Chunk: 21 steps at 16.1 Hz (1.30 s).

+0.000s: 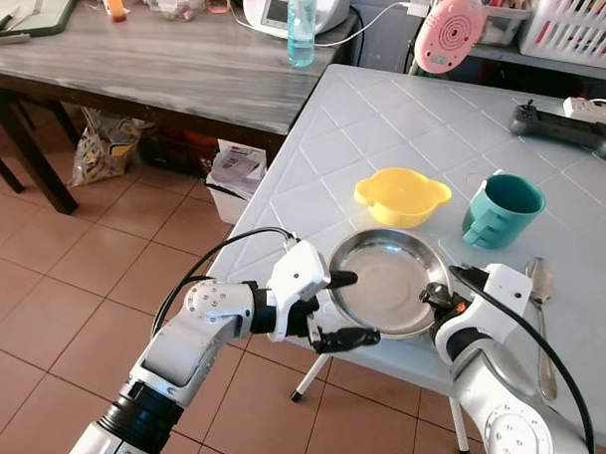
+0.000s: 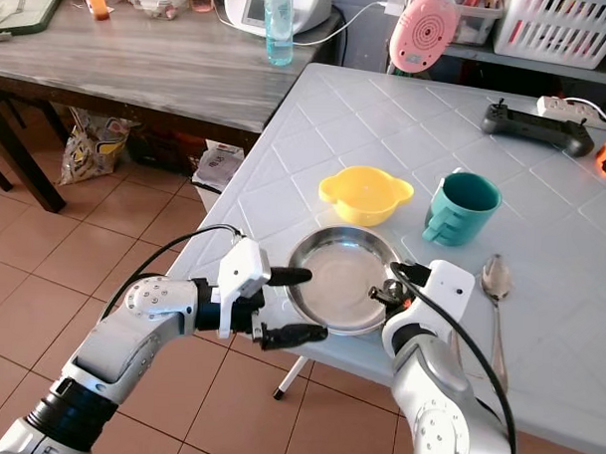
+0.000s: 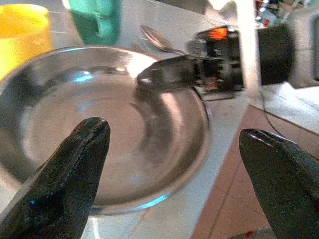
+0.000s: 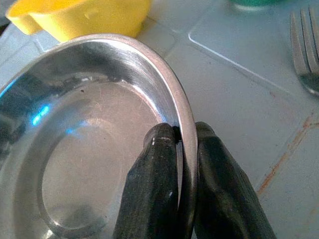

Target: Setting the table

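While the right gripper [image 4: 178, 164] pinches the steel plate's [image 1: 386, 280] rim at lower centre to steady it, the left gripper [image 1: 348, 308] moves alongside, jaws spread.

We see a steel plate [image 1: 389, 282] sitting at the near edge of the white bench [image 1: 406, 131]. Our left gripper [image 1: 346, 308] is spread wide at the plate's left rim, one finger above the rim and the other above the bench edge. Our right gripper [image 1: 438, 294] meets the plate's right rim. Behind the plate stand a yellow bowl [image 1: 402, 196] and a teal mug [image 1: 501, 209], and a spoon [image 1: 543, 295] lies to the right.
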Motion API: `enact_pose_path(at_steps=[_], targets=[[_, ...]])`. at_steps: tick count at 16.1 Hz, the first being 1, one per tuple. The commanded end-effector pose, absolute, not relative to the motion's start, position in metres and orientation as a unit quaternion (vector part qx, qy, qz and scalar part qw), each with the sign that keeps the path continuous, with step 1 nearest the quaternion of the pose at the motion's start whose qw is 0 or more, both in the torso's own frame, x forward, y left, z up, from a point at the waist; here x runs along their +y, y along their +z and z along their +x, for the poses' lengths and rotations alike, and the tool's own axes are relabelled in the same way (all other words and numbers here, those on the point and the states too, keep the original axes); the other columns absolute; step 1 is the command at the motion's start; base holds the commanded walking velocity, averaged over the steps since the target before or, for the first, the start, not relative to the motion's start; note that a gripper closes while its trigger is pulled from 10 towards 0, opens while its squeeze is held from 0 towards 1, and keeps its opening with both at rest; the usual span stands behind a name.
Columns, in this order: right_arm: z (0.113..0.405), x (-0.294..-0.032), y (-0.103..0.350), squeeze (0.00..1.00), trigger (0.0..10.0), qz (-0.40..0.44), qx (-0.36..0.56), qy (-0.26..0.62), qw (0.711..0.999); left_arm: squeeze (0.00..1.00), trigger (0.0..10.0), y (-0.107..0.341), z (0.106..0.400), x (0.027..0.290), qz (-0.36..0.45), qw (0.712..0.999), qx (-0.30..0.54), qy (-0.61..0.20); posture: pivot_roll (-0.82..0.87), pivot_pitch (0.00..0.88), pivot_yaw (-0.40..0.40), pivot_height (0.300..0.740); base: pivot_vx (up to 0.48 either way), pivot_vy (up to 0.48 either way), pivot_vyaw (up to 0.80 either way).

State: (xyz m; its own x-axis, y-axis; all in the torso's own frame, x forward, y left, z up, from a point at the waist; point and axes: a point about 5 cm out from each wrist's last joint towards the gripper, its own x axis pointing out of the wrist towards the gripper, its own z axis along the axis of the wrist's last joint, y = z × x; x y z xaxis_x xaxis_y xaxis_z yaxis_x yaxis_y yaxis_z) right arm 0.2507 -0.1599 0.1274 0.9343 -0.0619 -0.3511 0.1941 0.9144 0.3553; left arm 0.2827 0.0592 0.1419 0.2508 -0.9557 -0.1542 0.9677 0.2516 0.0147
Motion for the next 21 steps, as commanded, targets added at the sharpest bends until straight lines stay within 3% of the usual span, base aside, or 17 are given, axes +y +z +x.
enact_pose_path(at_steps=[1, 3, 7, 14, 17, 21], targets=[[0.24, -0.162, 0.109, 0.0, 0.0, 0.172, 0.211, -0.092, 0.958, 0.0, 10.0, 0.151, 0.291, 0.067, 0.042, 0.806, 0.045, -0.588, 0.07, 0.121, -0.005, 0.74, 0.0, 0.0, 0.0], [0.235, -0.167, 0.108, 0.0, 0.0, 0.151, 0.207, -0.1, 0.961, 0.0, 10.0, 0.157, 0.298, 0.074, 0.027, 0.82, 0.041, -0.57, 0.07, 0.119, -0.008, 0.74, 0.0, 0.0, 0.0], [0.23, -0.169, 0.113, 0.0, 0.0, 0.094, 0.176, -0.086, 0.976, 0.0, 10.0, 0.182, 0.335, 0.1, -0.017, 0.897, -0.016, -0.442, 0.07, 0.111, -0.004, 0.74, 0.0, 0.0, 0.0], [0.24, -0.158, 0.136, 0.0, 0.0, 0.03, 0.078, -0.046, 0.995, 0.0, 10.0, 0.162, 0.355, 0.147, 0.006, 0.974, -0.031, -0.223, 0.08, 0.103, -0.003, 0.74, 0.0, 0.0, 0.0], [0.243, -0.154, 0.152, 0.0, 0.0, 0.029, 0.022, -0.028, 0.999, 0.0, 10.0, 0.145, 0.354, 0.164, 0.03, 0.987, -0.014, -0.155, 0.09, 0.102, -0.007, 0.74, 0.0, 0.0, 0.0], [0.245, -0.151, 0.178, 0.0, 0.0, 0.044, -0.062, -0.013, 0.997, 0.0, 10.0, 0.135, 0.351, 0.163, 0.05, 0.992, -0.01, -0.119, 0.09, 0.105, -0.006, 0.74, 0.0, 0.0, 0.0]])
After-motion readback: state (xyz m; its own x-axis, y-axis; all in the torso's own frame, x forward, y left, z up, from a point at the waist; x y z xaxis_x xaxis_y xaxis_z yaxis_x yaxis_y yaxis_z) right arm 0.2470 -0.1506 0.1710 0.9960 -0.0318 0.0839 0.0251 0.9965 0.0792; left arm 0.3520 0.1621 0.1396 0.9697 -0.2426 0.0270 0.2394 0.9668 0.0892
